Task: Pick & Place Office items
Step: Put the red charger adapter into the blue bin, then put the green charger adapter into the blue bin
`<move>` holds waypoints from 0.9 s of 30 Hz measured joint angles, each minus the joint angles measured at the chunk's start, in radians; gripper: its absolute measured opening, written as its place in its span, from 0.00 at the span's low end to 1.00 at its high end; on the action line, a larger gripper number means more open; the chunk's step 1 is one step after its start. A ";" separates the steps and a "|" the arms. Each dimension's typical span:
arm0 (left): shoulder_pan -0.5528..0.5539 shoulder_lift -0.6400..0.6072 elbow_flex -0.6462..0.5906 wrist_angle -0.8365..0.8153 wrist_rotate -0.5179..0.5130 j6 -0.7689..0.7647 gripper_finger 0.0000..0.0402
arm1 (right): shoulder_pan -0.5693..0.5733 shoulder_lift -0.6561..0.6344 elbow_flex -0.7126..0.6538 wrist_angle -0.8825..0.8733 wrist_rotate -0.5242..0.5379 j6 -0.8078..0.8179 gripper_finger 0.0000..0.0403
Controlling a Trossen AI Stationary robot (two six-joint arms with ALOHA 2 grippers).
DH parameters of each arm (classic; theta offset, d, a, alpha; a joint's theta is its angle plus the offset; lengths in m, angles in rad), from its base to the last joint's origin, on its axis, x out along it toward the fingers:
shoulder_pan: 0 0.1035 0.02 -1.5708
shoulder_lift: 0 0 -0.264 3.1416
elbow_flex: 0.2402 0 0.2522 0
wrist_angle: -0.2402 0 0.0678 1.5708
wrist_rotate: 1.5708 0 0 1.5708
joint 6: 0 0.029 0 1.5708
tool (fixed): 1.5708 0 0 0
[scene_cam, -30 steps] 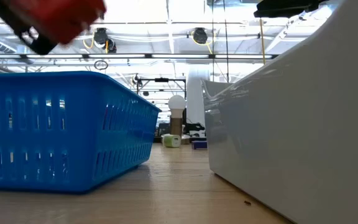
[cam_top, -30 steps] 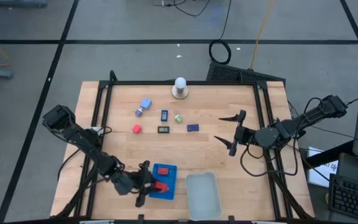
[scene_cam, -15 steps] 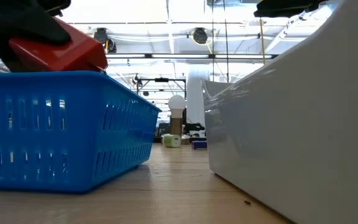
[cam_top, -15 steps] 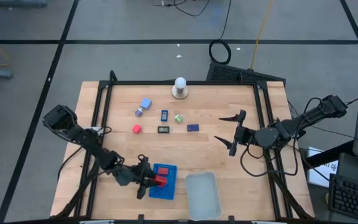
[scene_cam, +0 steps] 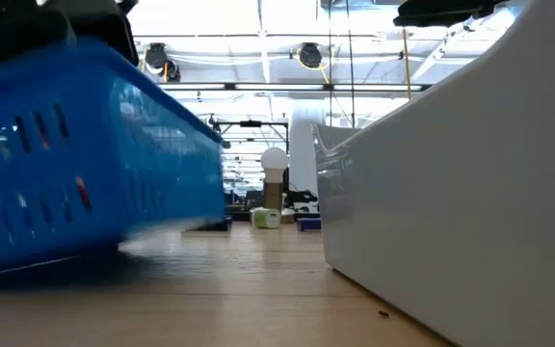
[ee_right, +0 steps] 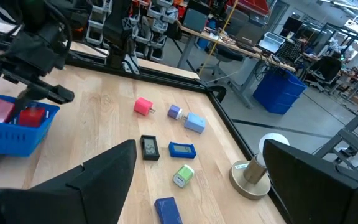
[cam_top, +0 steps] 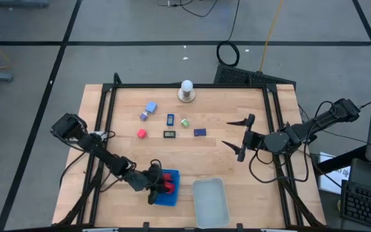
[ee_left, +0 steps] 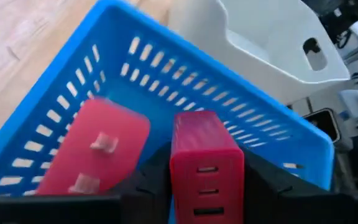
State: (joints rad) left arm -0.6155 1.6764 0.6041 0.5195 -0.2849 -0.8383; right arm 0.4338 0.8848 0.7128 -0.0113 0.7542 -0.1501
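Inside the blue basket (ee_left: 272,134), between my left gripper's (ee_left: 207,186) two dark fingers, sits a red block (ee_left: 204,165) with small sockets on its end face; I am opening the fingers to let it go. Beside it in the basket lies a flatter red piece (ee_left: 95,152). In the low view the basket (scene_cam: 75,164) is tilted, one end lifted off the wooden table (cam_top: 237,171). The white tray (cam_top: 210,202) sits just beside the basket. Farther up the table lie the loose items: a red cube (cam_top: 142,133), a black rectangle (cam_top: 169,135), a dark blue rectangle (cam_top: 199,132), a green bit (cam_top: 185,122), a blue-framed piece (cam_top: 171,119) and a light blue block (cam_top: 151,107). My right gripper (cam_top: 243,136) hangs near the table's right edge, fingers spread wide, empty.
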 joint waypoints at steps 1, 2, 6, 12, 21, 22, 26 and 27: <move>0.000 0.000 0.000 0.004 0.000 -0.006 0.39 | 0.000 0.000 0.000 0.000 0.000 0.000 0.85; 0.000 0.000 0.001 0.008 -0.001 -0.006 0.43 | 0.000 0.000 0.000 0.000 0.000 0.000 0.85; 0.000 0.000 0.002 0.025 0.000 0.007 0.55 | 0.000 0.000 0.000 0.000 0.000 0.000 0.85; 0.000 0.000 0.002 0.038 -0.001 0.004 0.64 | 0.000 0.000 0.000 0.000 0.000 0.000 0.85; 0.023 -0.025 0.001 0.135 0.063 0.032 0.66 | 0.000 0.000 0.000 0.000 0.000 0.000 0.86; 0.026 -0.034 0.001 0.137 0.077 0.032 0.65 | 0.000 0.000 0.000 0.000 0.000 0.000 0.86; 0.028 -0.070 0.001 0.136 0.092 0.084 0.63 | 0.000 0.000 0.000 -0.001 0.000 0.000 0.85; 0.028 -0.082 0.001 0.136 0.093 0.112 0.62 | 0.000 0.000 0.000 0.000 0.000 0.000 0.85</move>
State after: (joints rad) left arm -0.5873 1.5944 0.6048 0.6556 -0.1919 -0.7260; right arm 0.4339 0.8848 0.7128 -0.0116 0.7543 -0.1501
